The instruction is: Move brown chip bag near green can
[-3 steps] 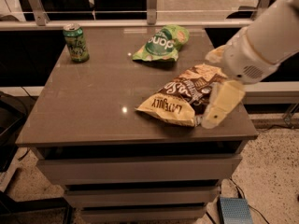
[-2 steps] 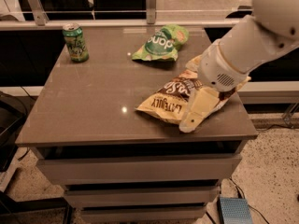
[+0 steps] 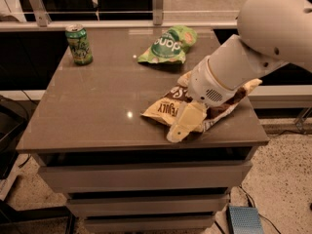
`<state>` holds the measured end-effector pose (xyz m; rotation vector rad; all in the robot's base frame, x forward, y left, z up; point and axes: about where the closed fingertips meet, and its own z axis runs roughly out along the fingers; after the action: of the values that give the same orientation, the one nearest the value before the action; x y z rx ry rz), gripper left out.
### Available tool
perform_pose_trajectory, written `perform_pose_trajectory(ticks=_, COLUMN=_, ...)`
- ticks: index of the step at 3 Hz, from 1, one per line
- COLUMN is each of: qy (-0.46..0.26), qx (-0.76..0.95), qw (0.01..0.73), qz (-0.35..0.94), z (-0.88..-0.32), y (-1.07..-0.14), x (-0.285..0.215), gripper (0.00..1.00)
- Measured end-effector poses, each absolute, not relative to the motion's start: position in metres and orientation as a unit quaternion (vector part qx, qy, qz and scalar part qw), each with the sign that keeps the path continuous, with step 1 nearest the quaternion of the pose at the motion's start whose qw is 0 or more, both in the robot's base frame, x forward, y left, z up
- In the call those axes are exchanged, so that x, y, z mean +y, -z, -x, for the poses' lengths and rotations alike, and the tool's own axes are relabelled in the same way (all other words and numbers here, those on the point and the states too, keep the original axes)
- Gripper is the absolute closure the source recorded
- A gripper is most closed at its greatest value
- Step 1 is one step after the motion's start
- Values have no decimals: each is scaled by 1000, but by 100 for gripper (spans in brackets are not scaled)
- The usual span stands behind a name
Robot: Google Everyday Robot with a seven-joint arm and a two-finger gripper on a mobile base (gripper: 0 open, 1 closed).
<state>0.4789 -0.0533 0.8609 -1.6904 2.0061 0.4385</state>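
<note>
The brown chip bag (image 3: pixel 163 109) lies crinkled on the right front part of the table, dark in the middle with pale yellow ends. The green can (image 3: pixel 79 44) stands upright at the far left corner, well apart from the bag. My gripper (image 3: pixel 184 125) comes in from the right on the white arm and sits low over the bag's near end, covering much of it.
A smaller green chip bag (image 3: pixel 167 45) lies at the back middle of the table (image 3: pixel 92 111). The table is a drawer unit with a front edge just below the gripper. A railing runs behind it. A blue box (image 3: pixel 243 220) sits on the floor at lower right.
The arm has swung left and down, and the gripper has moved from the bag's right side onto its near end. The bag and the can have stayed where they were.
</note>
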Motion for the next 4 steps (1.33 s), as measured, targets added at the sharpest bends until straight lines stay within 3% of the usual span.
perform_pose_trajectory(ticks=3, qy=-155, qx=723, qw=255, qz=624, z=-479, y=-860, x=-53, gripper=87)
perform_pose_trajectory(ticks=4, qy=-155, qx=722, qw=255, qz=624, z=-479, y=-860, x=-53, gripper=100)
